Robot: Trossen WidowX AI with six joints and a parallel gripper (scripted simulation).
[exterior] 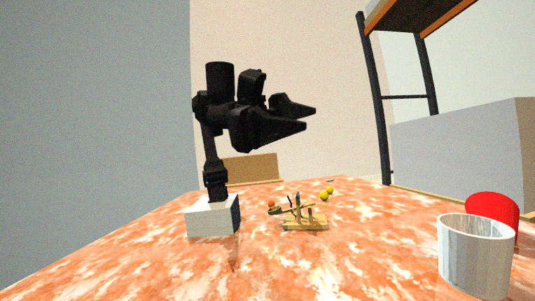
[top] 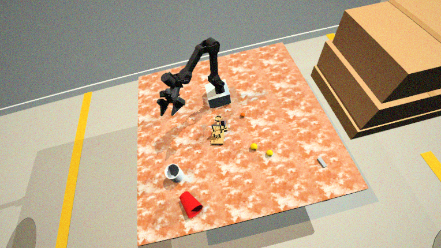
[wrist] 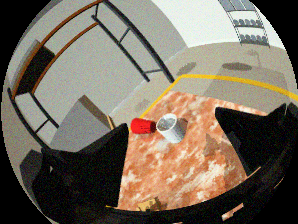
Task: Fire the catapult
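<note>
An orange ball point(top: 242, 115) point(exterior: 271, 204) lies on the table, beside the catapult's cup end and apart from it. The small wooden catapult point(top: 217, 142) point(exterior: 318, 222) point(wrist: 149, 204) stands in front of the arm's base, its throwing cup point(top: 217, 118) point(exterior: 274, 211) on the base side and empty. The white mug point(top: 179, 177) point(exterior: 474, 261) point(wrist: 173, 133) stands upright, open end up, on the table's near left in the top view. My gripper point(top: 168, 115) point(exterior: 310, 118) point(wrist: 174, 119) is open and empty, high above the table, left of the catapult in the top view.
A red cup point(top: 188, 201) point(exterior: 492, 207) point(wrist: 142, 126) is close to the mug. Two yellow balls point(top: 253, 146) point(top: 269, 152) lie right of the catapult. A small grey block point(top: 321, 162) lies near the table's right edge. The arm's pale base block point(top: 219, 101) point(exterior: 209, 225) is behind the catapult.
</note>
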